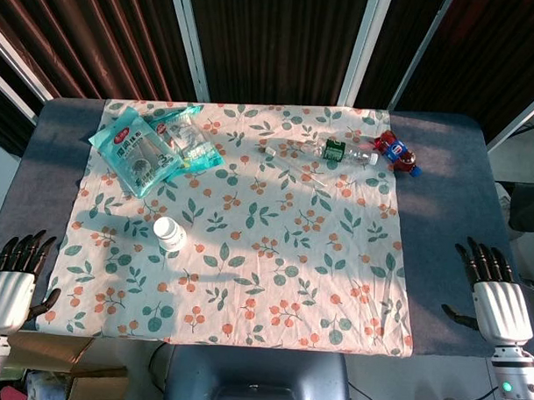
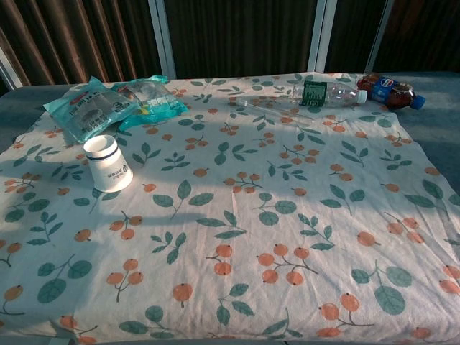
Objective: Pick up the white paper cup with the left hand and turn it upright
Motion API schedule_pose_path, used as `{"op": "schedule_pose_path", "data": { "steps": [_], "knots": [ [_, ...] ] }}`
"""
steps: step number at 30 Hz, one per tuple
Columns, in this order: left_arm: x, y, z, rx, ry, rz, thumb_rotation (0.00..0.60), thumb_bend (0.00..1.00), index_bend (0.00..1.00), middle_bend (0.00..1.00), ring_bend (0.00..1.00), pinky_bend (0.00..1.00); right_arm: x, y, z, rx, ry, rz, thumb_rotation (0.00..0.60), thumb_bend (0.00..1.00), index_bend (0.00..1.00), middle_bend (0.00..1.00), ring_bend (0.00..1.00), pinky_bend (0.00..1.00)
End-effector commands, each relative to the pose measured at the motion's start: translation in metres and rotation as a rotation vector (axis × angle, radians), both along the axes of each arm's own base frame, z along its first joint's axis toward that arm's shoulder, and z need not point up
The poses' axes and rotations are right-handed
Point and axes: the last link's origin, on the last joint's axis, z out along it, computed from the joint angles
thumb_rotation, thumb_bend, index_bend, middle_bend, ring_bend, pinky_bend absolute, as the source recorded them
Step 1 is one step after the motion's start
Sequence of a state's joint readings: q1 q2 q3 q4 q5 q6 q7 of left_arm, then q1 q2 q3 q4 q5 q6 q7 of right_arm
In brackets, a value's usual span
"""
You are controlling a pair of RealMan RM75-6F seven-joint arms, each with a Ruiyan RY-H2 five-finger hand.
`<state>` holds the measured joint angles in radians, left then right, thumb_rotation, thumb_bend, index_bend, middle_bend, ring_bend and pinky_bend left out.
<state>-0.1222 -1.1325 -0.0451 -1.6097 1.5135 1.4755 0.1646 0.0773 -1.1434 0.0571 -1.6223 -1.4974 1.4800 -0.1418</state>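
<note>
White paper cup (image 1: 169, 233) stands mouth-down on the floral cloth (image 1: 273, 279), left part of the counter (image 1: 442, 215). From the head view, your left robot hand (image 1: 14, 283) rests empty, fingers spread, at the near-left corner, well apart from it; right robot hand (image 1: 494, 296) likewise at the near right. Chest view: cup (image 2: 108, 164) inverted near snack bags (image 2: 108, 106); neither hand visible.

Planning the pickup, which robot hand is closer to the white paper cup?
Left. The left robot hand rests at the table's near-left edge, fairly close to the white paper cup; the right robot hand sits across the table.
</note>
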Motion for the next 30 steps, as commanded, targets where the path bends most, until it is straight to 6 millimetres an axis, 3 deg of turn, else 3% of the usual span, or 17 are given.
{"op": "schedule_pose_path", "data": {
  "steps": [1, 9, 14, 18, 25, 30],
  "knots": [
    [0.001, 0.000, 0.002, 0.003, 0.004, -0.001, 0.600, 0.27, 0.00, 0.00, 0.00, 0.00, 0.000, 0.000, 0.000, 0.001, 0.002, 0.000, 0.600, 0.00, 0.00, 0.00, 0.00, 0.00],
    [0.004, 0.003, 0.002, -0.002, 0.018, 0.003, 0.600, 0.27, 0.00, 0.00, 0.00, 0.00, -0.001, -0.004, 0.002, 0.004, 0.004, 0.004, 0.600, 0.00, 0.00, 0.00, 0.00, 0.00],
    [0.020, 0.014, -0.001, -0.041, 0.039, -0.028, 0.600, 0.27, 0.00, 0.00, 0.00, 0.00, -0.003, -0.005, 0.001, 0.007, 0.003, -0.009, 0.600, 0.00, 0.00, 0.00, 0.00, 0.00],
    [0.052, 0.028, -0.008, -0.183, -0.017, -0.064, 0.600, 0.30, 0.00, 0.00, 0.00, 0.00, -0.004, -0.008, 0.002, 0.011, 0.012, -0.012, 0.600, 0.00, 0.00, 0.00, 0.00, 0.00],
    [0.118, 0.085, -0.028, -0.283, 0.091, -0.184, 0.600, 0.31, 0.00, 0.00, 0.00, 0.00, -0.006, -0.012, 0.002, 0.013, 0.012, -0.018, 0.600, 0.00, 0.00, 0.00, 0.00, 0.00],
    [0.145, 0.123, -0.055, -0.338, 0.242, -0.209, 0.600, 0.31, 0.00, 0.00, 0.00, 0.00, -0.007, -0.011, 0.001, 0.028, 0.025, -0.010, 0.600, 0.00, 0.00, 0.00, 0.00, 0.00]
  ]
}}
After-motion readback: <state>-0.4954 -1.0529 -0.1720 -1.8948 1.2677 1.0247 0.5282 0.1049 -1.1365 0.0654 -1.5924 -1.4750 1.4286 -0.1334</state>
